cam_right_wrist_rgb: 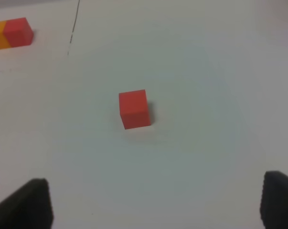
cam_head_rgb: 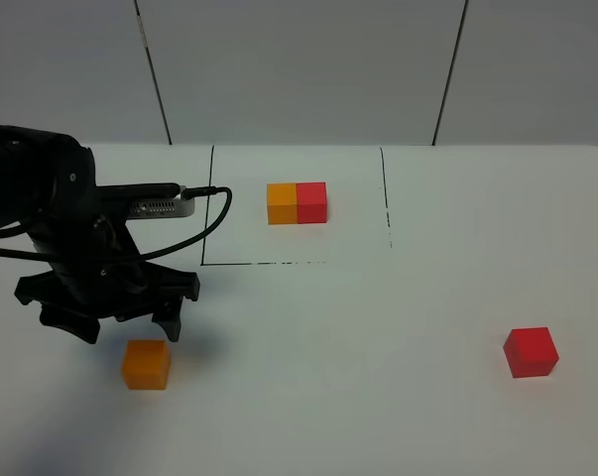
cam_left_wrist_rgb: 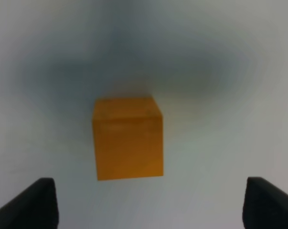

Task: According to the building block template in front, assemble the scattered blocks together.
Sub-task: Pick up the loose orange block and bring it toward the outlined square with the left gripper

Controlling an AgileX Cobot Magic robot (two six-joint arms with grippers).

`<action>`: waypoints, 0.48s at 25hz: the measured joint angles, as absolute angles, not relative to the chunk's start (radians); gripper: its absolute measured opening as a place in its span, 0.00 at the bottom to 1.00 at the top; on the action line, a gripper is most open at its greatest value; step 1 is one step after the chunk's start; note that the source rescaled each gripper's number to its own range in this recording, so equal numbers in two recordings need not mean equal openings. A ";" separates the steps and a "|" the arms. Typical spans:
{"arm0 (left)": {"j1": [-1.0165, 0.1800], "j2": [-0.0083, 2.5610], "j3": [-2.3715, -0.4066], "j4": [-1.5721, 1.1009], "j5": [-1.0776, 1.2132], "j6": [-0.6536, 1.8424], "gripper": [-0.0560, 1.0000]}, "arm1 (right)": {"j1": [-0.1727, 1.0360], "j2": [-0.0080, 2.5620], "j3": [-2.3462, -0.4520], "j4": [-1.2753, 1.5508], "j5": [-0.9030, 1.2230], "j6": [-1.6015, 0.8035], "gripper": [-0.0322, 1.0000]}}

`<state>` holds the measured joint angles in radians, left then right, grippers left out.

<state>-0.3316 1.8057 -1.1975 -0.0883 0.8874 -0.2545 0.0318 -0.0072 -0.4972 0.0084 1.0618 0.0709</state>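
Note:
The template (cam_head_rgb: 297, 202) is an orange-and-red bar lying inside the black-lined rectangle at the back; the right wrist view also catches the template (cam_right_wrist_rgb: 10, 33) far off. An orange block (cam_head_rgb: 146, 364) lies near the front left. My left gripper (cam_head_rgb: 123, 325) hovers just behind and above it, open. In the left wrist view the orange block (cam_left_wrist_rgb: 128, 138) sits ahead of the left gripper (cam_left_wrist_rgb: 151, 205), not between the fingertips (cam_left_wrist_rgb: 34, 202). A red block (cam_head_rgb: 531, 352) rests at the right. It is the red block (cam_right_wrist_rgb: 134, 109) ahead of my open, empty right gripper (cam_right_wrist_rgb: 153, 202).
Thin black lines (cam_head_rgb: 264, 264) mark a rectangle on the white table (cam_head_rgb: 378, 397) around the template. The left arm's cable (cam_head_rgb: 214, 213) loops beside the rectangle's left line. A grey panelled wall (cam_head_rgb: 299, 69) closes the back. The right arm is outside the exterior view.

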 joint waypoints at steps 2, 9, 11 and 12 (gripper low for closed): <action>-0.332 1.810 -1.198 -0.056 0.901 -0.275 0.70 | 0.032 -0.007 -0.497 0.008 1.062 0.071 0.75; -0.332 1.810 -1.198 -0.032 0.902 -0.291 0.71 | 0.032 -0.007 -0.497 0.008 1.062 0.071 0.75; -0.332 1.812 -1.198 -0.032 0.902 -0.292 0.71 | 0.032 -0.007 -0.497 0.008 1.062 0.071 0.75; -0.332 1.817 -1.198 -0.032 0.902 -0.292 0.71 | 0.032 -0.007 -0.497 0.008 1.062 0.071 0.75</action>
